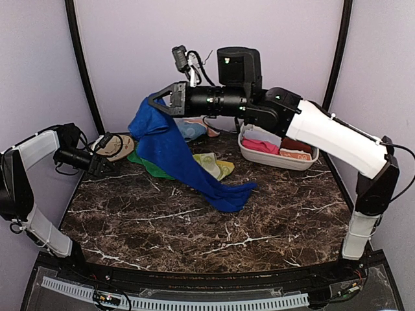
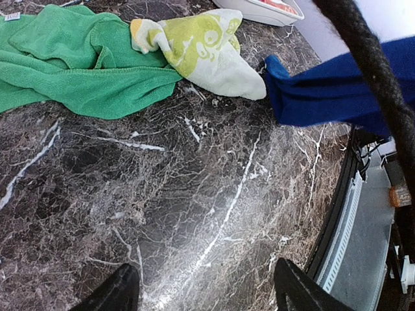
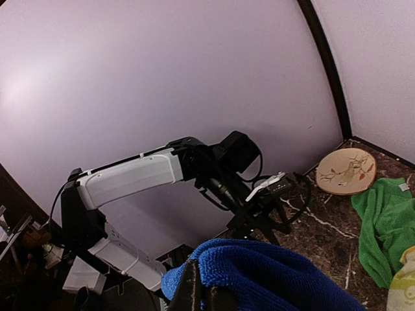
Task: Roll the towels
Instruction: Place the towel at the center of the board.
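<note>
Your right end effector [image 1: 163, 102]: clamped on the royal blue towel [image 1: 172, 149], held high, the towel's tail hanging above the table [image 1: 194, 240]. Your left end effector [image 2: 204, 295]: wide apart, holding nothing. Both wrist views show the green towel [image 2: 71, 65] touching the patterned towel [image 2: 207, 52]; from above, the blue one hides that.

royal blue towel [image 1: 170, 150] | green towel [image 2: 71, 61] | yellow-green patterned towel [image 2: 211, 52] (white ground) | table [image 1: 194, 227] black, white-veined

Dark marble table [image 1: 194, 240], white-veined.
Below right gripper [image 1: 155, 102]: green towel [image 1: 150, 167], patterned towel [image 1: 214, 165], blue towel [image 1: 230, 194] tail; white basin [image 1: 272, 159] to its right. Near left gripper [image 2: 207, 293]: tan disc [image 1: 120, 146].
</note>
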### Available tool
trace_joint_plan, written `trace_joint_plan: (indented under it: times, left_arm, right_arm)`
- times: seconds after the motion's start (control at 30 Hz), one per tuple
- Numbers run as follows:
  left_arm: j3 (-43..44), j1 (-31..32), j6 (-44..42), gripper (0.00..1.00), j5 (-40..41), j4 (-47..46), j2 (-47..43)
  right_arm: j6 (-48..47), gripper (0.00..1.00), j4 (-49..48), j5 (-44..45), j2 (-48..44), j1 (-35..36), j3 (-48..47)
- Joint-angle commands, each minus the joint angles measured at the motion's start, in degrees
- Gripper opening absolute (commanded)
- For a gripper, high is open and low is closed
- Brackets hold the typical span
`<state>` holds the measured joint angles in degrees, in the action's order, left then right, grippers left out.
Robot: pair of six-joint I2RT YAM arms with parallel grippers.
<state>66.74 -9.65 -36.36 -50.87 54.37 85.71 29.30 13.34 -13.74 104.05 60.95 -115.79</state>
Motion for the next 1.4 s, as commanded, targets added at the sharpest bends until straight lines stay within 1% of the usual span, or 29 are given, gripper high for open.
trace_joint_plan:
  times: [0.0, 0.07, 0.1, 0.2, 0.3, 0.4, 0.43, 0.53, 0.57, 0.67, 0.73, 0.77, 0.8, 0.83, 0.9, 0.93, 0.97, 1.07, 1.13, 1.23, 1.37]
  left_arm:
    - [0.94, -0.37, 0.53, 0.74, -2.0, 1.97, -2.43]
    - [0.37, -0.37, 0.35, 0.74, -1.72, 1.93, -3.09]
    - [0.26, -0.37, 0.26, 0.74, -1.67, 2.08, -3.36]
    - [-0.11, -0.37, 0.33, 0.74, -1.37, 2.06, -4.22]
    - [-0.85, -0.25, 0.55, 0.74, -1.46, 1.38, -5.09]
    - [-2.23, 1.73, -0.4, 0.72, -0.43, 0.63, -5.95]
    - [-2.87, 3.22, -0.34, 0.71, 1.03, -0.07, -6.18]
    - [-4.93, 10.74, 0.24, 0.71, 7.46, -3.04, -6.11]
    - [-5.56, 13.3, 0.63, 0.71, 9.56, -4.39, -5.78]
    - [-5.91, 19.66, 1.56, 0.74, 13.45, -7.96, -2.71]
    - [-4.83, 24.6, 1.22, 0.75, 16.07, -8.66, 0.68]
    - [-4.17, 26.76, 1.02, 0.75, 17.42, -8.98, 2.61]
    - [-3.45, 29.14, 0.78, 0.75, 18.66, -9.32, 4.37]
    - [-2.47, 31.21, 0.43, 0.76, 19.8, -9.87, 6.8]
    - [-0.43, 34.53, -0.34, 0.76, 22.02, -10.46, 10.49]
    - [1.19, 36.29, -0.53, 0.76, 22.69, -10.48, 12.59]
    - [3.02, 37.22, -0.61, 0.76, 23.18, -10.28, 14.65]
    - [9.02, 39.59, 0.01, 0.75, 23.6, -9.47, 20.38]
    - [12.23, 40.58, 0.77, 0.73, 22.79, -10.07, 22.97]
    - [15.69, 42.56, -0.11, 0.73, 21.69, -10.51, 25.11]
    - [18.81, 45.37, -2.23, 0.76, 19.72, -8.59, 28.9]
  right_arm:
    - [3.26, 0.0, -7.2, -4.74, -0.26, 3.06, -5.44]
    - [3.38, 0.0, -9.27, -5.25, -1.53, 3.1, -4.44]
    - [2.45, 0.0, -8.63, -4.25, -2.4, 3.12, -4.28]
    - [1.45, 0.0, -8.31, -1.37, -7.49, 1.36, 1.41]
    - [1.66, 0.0, -6.42, 0.51, -14.93, -2.19, 10.15]
    - [3.59, 0.0, -1.38, 0.36, -22.94, -7.19, 22.36]
    - [4.03, 0.0, 0.61, 1.42, -26.57, -8.35, 27.26]
    - [6.19, 0.0, 8.79, 5.36, -35.88, -10.59, 40.26]
    - [7.27, 0.0, 12.95, 8.59, -38.99, -10.86, 43.24]
    - [12.47, 0.0, 20.78, 16.69, -47.52, -11.89, 51.76]
    - [15.32, 0.0, 25.79, 22.58, -50.98, -12.71, 54.66]
    - [16.22, 0.0, 27.08, 24.15, -52.22, -13.22, 55.82]
    - [17.11, 0.03, 28.11, 25.61, -53.05, -13.64, 56.59]
    - [17.83, 0.09, 28.93, 27.17, -53.49, -13.97, 57.45]
    - [18.62, 0.12, 30.95, 28.67, -53.07, -14.75, 57.86]
    - [18.9, 0.17, 32.36, 29.57, -52.44, -15.07, 57.64]
    - [19.29, 0.26, 34.27, 30.68, -51.44, -15.44, 57.0]
    - [19.93, 0.46, 40.0, 35.82, -48.0, -15.94, 54.44]
    - [20.1, 0.56, 42.46, 38.67, -46.8, -16.05, 53.19]
    - [20.22, 0.59, 44.04, 41.67, -45.87, -16.26, 51.64]
    - [19.04, 0.65, 42.01, 40.8, -44.64, -16.61, 52.56]
